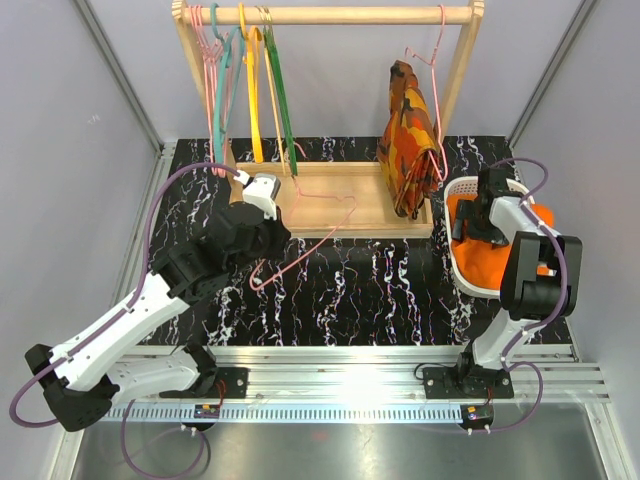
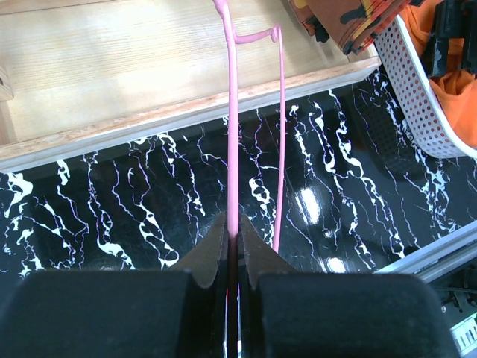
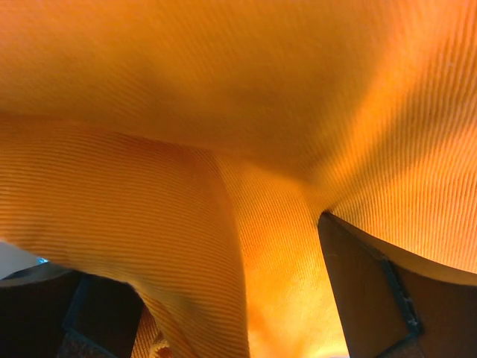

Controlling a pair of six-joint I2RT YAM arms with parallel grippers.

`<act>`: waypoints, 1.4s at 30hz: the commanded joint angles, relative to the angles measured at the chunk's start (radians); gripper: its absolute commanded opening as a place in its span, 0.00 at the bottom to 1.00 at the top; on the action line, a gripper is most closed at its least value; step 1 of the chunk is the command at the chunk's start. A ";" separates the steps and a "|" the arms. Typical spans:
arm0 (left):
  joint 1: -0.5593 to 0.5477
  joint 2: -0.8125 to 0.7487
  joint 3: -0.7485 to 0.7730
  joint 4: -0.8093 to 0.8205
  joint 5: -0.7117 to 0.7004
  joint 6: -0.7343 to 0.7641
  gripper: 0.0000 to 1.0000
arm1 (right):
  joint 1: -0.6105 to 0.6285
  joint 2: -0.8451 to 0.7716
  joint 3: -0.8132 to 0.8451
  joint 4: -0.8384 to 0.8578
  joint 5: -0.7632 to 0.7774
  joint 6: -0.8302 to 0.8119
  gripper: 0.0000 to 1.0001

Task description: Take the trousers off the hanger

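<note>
I note, rear: wooden rack [image 1: 330,15] w/ green hangers [image 1: 282,110] and yellow hanger [image 1: 253,110] at left, camo garment [image 1: 408,140] hung right. White basket [image 1: 452,250] sits on black marbled mat [image 1: 380,290].

Open tabletop [image 1: 400,290] between rack base [image 1: 370,195] and basket [image 1: 455,262] (camouflage garment [image 1: 408,150] overhanging)

trousers [image 1: 485,268]: plain orange, bunched, right of wooden rack base [image 1: 340,180] | hanger [image 2: 232,134]: pale-pink wire, bare, crossing base's front edge
</note>
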 commanded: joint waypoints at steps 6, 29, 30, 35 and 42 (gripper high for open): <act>-0.003 -0.012 0.044 0.017 0.015 0.026 0.00 | 0.027 -0.003 -0.011 0.057 -0.038 -0.118 0.94; -0.003 -0.058 0.047 0.010 0.009 0.038 0.00 | -0.099 -0.355 -0.153 0.060 -0.161 0.355 0.58; -0.003 -0.061 0.045 0.009 0.009 0.038 0.00 | -0.099 -0.320 -0.133 0.046 -0.186 0.341 0.58; -0.003 -0.079 0.050 -0.007 -0.005 0.040 0.00 | -0.093 -0.062 -0.037 -0.060 -0.113 0.241 0.61; -0.003 -0.073 0.065 -0.018 0.013 0.038 0.00 | -0.059 0.139 0.005 -0.100 -0.083 0.123 0.60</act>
